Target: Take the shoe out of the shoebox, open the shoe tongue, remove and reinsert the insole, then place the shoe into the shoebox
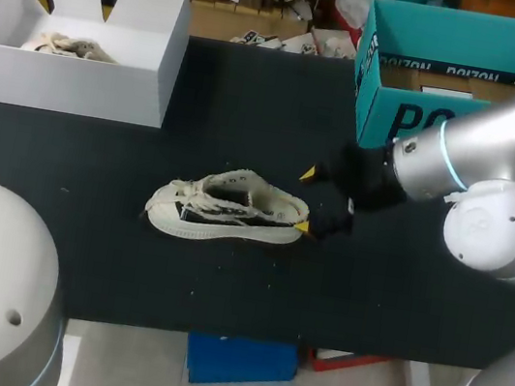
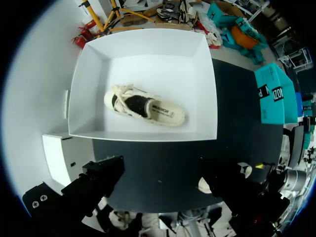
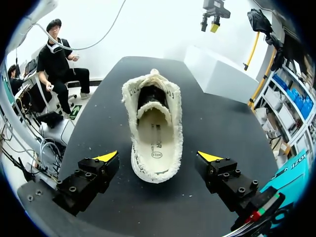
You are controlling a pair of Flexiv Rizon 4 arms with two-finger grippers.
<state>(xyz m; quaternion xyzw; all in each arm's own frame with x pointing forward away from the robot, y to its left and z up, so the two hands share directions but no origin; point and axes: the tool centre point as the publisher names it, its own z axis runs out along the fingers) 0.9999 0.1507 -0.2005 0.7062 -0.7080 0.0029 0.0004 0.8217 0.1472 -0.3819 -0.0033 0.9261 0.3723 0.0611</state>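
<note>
One shoe (image 1: 225,210) upright on sole, middle of table (image 1: 368,299), toe toward left edge; right gripper (image 1: 305,201) spread wide round heel, not touching; far left corner: white shoebox (image 1: 69,85), second shoe (image 1: 70,48) inside; left gripper (image 1: 75,1) spread above box.

print | teal box (image 1: 416,120): large dark lettering, partly hidden | insole (image 3: 156,139): small stamped mark, too small to read

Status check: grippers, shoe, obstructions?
Right gripper open astride heel of shoe on table, no contact. Left gripper open over white shoebox, second shoe inside. Nothing in the way.
</note>
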